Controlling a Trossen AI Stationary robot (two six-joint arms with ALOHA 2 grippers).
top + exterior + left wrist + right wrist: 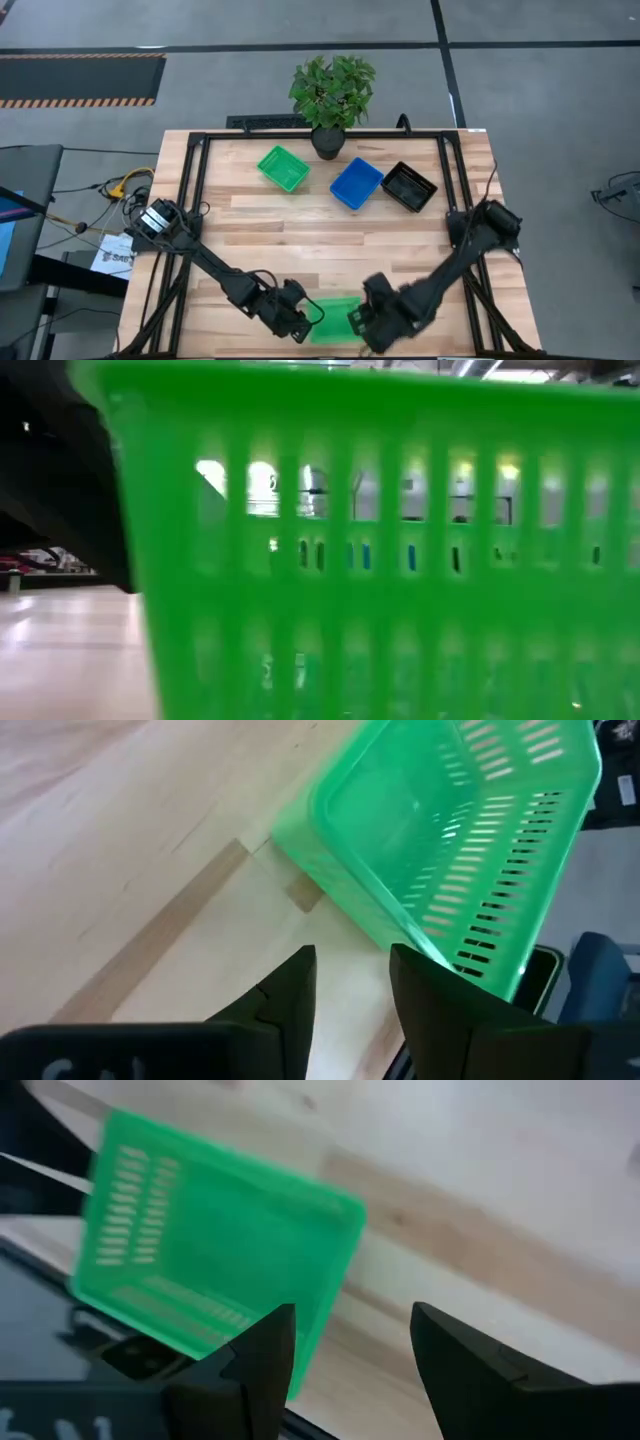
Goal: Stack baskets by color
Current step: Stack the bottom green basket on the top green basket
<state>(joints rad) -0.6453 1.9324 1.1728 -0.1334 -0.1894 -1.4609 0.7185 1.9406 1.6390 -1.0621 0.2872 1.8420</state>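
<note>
One green basket (335,318) lies at the middle of the table's near edge and fills the low view (380,560). My left gripper (308,322) stands open at its left end, with bare table between the fingers (350,955). My right gripper (358,320) stands open at its right end, pointing down (350,1310). Another green basket (283,167), a blue basket (357,183) and a black basket (409,187) sit on their bottoms in a row at the far side. My left gripper has one finger (430,1005) right beside the near green basket's slotted side wall (455,935); I cannot tell whether they touch. My right gripper has one finger (262,1355) at the basket's corner (318,1315); I cannot tell whether they touch there either.
A leafy plant in a dark pot (333,95) stands at the far edge behind the row of baskets. Bare wood (320,245) lies between that row and the near basket. Black frame rails (190,190) run along the table's left and right sides.
</note>
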